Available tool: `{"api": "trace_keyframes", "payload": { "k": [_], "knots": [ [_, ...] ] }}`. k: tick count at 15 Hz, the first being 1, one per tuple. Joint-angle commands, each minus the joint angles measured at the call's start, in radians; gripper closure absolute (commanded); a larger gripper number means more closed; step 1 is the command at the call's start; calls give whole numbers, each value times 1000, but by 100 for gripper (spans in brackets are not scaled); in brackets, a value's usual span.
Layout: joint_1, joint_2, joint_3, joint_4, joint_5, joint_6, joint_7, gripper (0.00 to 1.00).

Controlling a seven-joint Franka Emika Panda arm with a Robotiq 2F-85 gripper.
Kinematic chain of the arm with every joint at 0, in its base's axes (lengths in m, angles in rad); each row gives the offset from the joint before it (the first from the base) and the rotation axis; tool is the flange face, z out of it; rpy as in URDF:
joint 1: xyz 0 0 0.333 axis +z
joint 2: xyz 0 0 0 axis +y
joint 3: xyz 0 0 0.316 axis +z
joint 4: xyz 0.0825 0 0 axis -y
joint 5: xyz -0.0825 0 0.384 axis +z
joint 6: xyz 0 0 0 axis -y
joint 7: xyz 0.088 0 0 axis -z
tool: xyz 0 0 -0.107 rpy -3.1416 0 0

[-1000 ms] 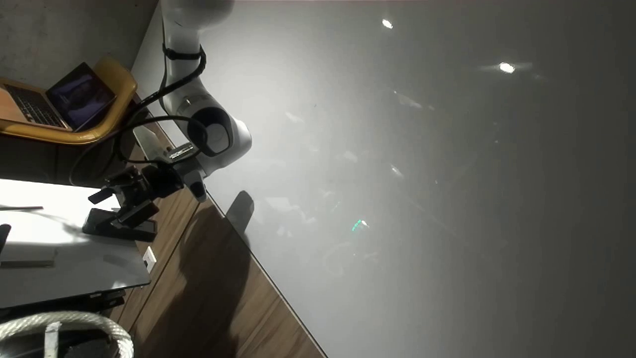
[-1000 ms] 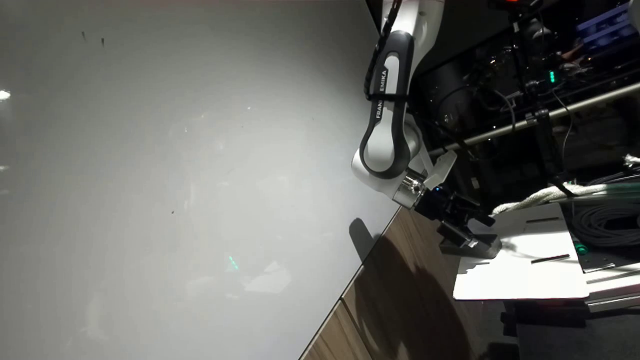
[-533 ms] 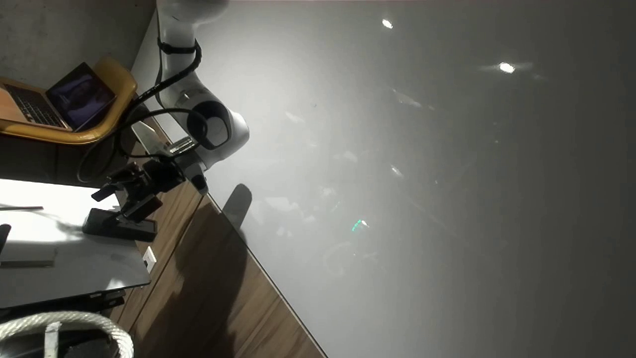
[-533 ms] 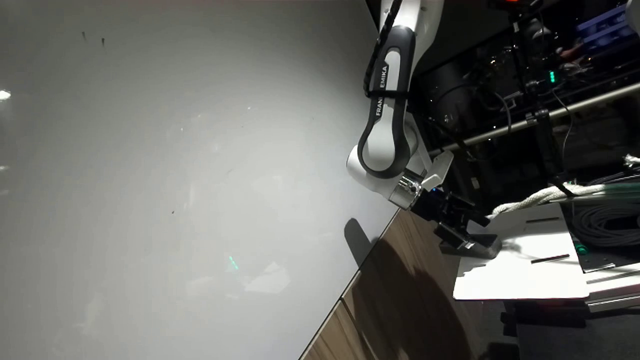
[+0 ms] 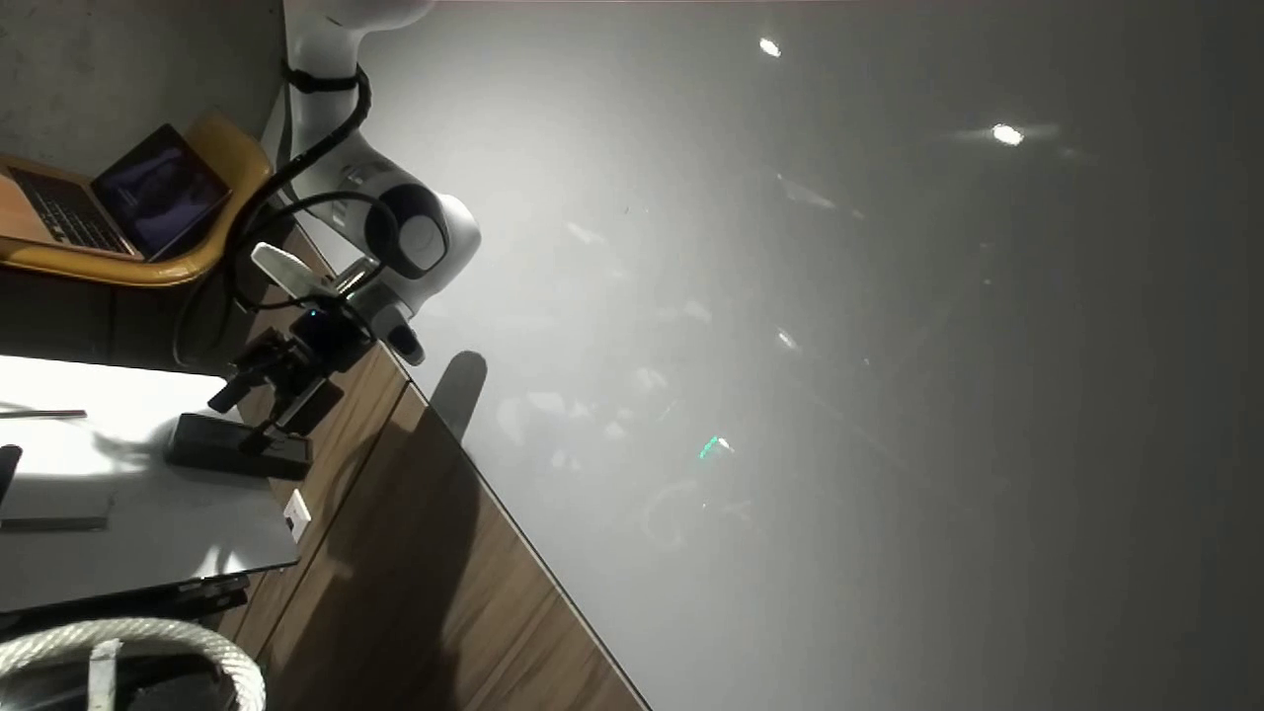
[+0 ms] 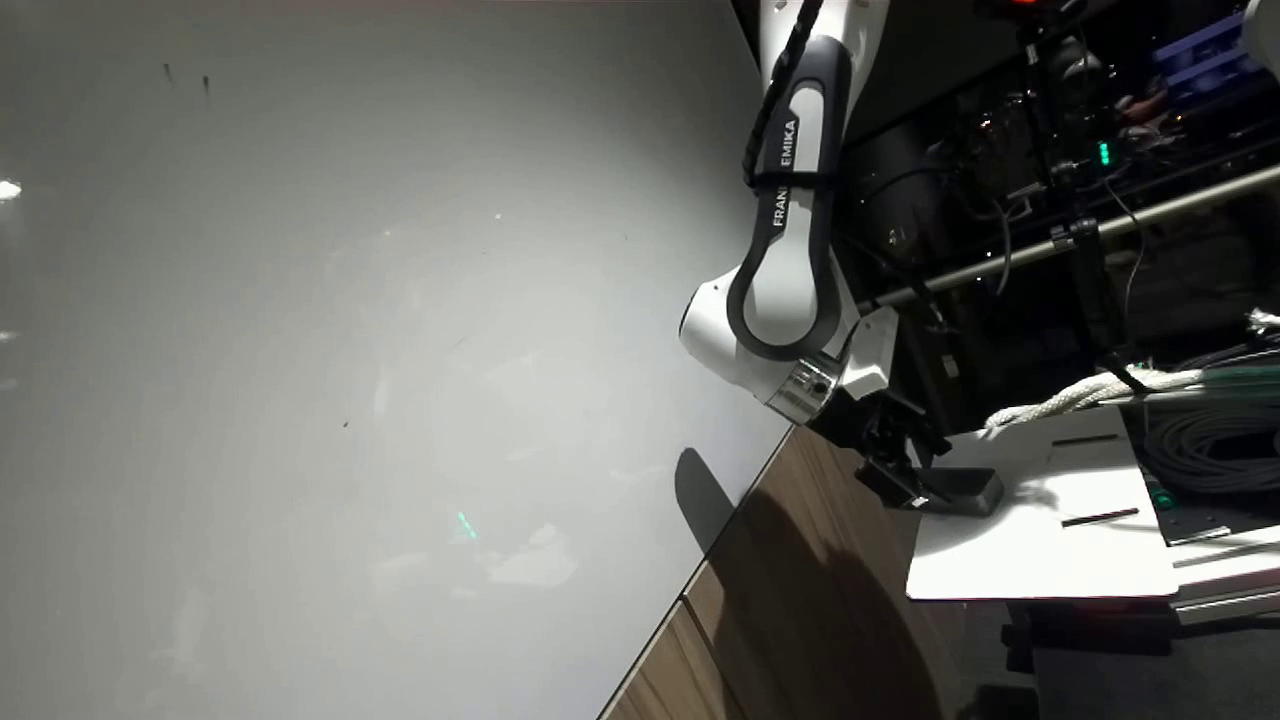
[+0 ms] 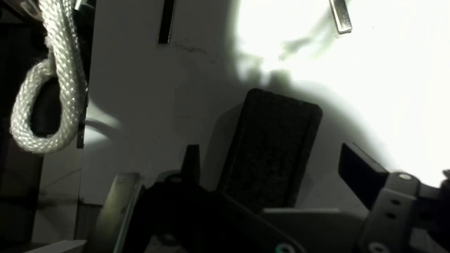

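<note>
Ann: Right up close, the gripper (image 7: 270, 154) stands with its fingers (image 7: 362, 175) spread well apart, and the wrist view frames the dark block (image 7: 274, 140) between them!

Bob: Is that contact? In both exterior views a fingertip overlaps the block, but I can't call a touch from here.

Ann: The block itself sits on the white panel (image 7: 140, 105), and in both exterior views one end seems to reach past the panel's edge.

Bob: Sharing that panel, a dark strip (image 7: 166, 23) and a bright strip (image 7: 340, 17), both near the block's far end in the wrist view.

Ann: Just beside the panel, a thick white rope (image 7: 68, 88), bent into a loop!

Bob: Out wider, in an exterior view, a wood-grained panel (image 5: 533, 622) carries a small white plate (image 5: 297, 514) and meets a broad pale grey surface (image 5: 839, 553) along one long edge.

Ann: And deepest in the background, an open laptop (image 5: 163, 197), sitting on a yellow chair (image 5: 242, 170)!
</note>
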Motion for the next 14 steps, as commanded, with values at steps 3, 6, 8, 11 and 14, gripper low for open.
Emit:
{"api": "trace_keyframes", "payload": {
  "k": [3, 6, 8, 11, 14],
  "knots": [
    [3, -31, -31, -91, -66, 89, 67, 0],
    [3, -30, -40, -109, -75, 104, 81, 0],
    [4, -32, -37, -107, -69, 99, 81, 0],
    [8, -40, -30, -103, -61, 91, 81, 0],
    [15, -86, -15, -108, -46, 70, 76, 0]
  ]
}}
